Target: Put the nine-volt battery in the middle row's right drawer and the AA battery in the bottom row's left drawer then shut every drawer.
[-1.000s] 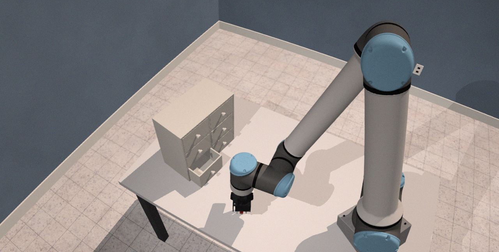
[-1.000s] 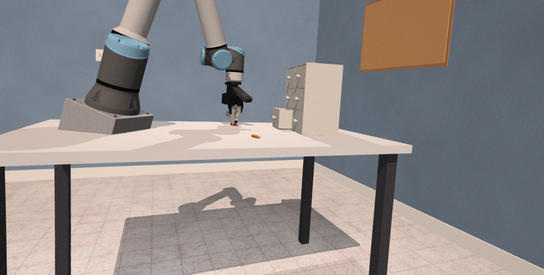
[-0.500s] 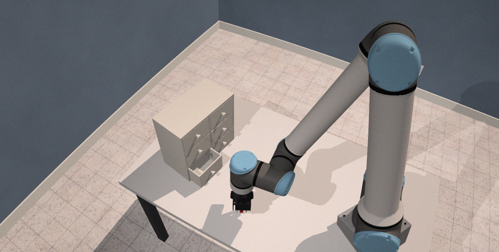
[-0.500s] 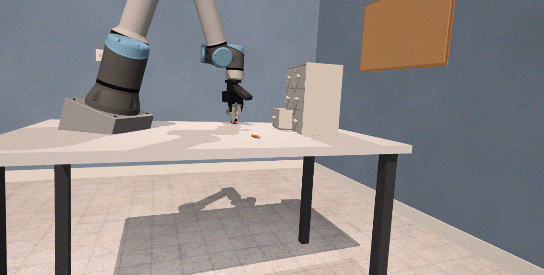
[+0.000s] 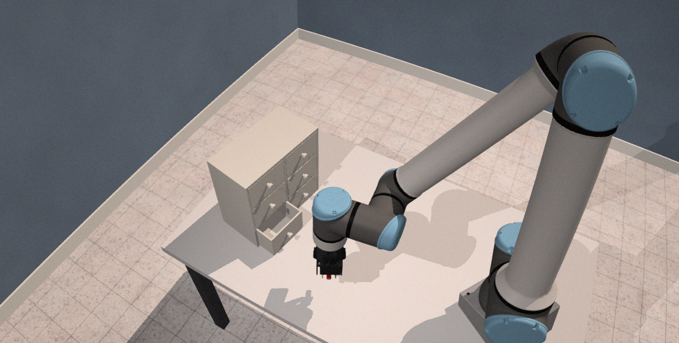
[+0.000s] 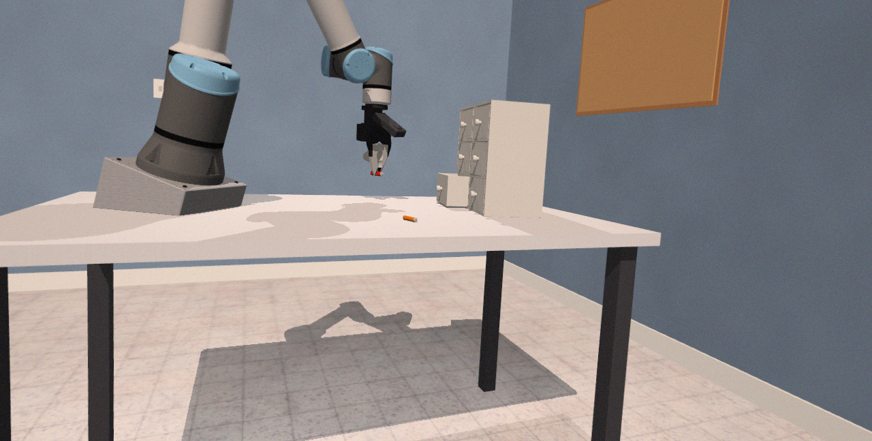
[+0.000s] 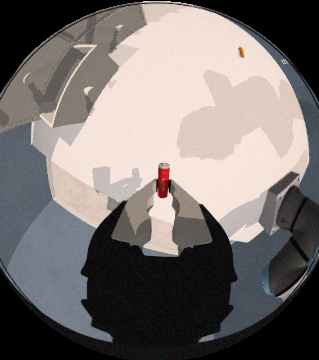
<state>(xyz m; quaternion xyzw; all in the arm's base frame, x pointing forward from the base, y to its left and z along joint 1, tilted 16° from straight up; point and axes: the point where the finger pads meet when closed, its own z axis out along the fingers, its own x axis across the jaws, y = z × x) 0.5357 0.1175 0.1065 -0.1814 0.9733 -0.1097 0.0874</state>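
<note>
tool (image 7: 163, 192) nearly shut, pinching red battery (image 7: 164, 179), above table (image 6: 548, 227)

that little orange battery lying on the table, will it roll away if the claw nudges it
Probably yes. The orange battery is a small cylinder lying on its side on the smooth table, so a sideways nudge would likely roll it. It looks stiff and light, so it may skid too. Nothing nearby would stop it.
</note>
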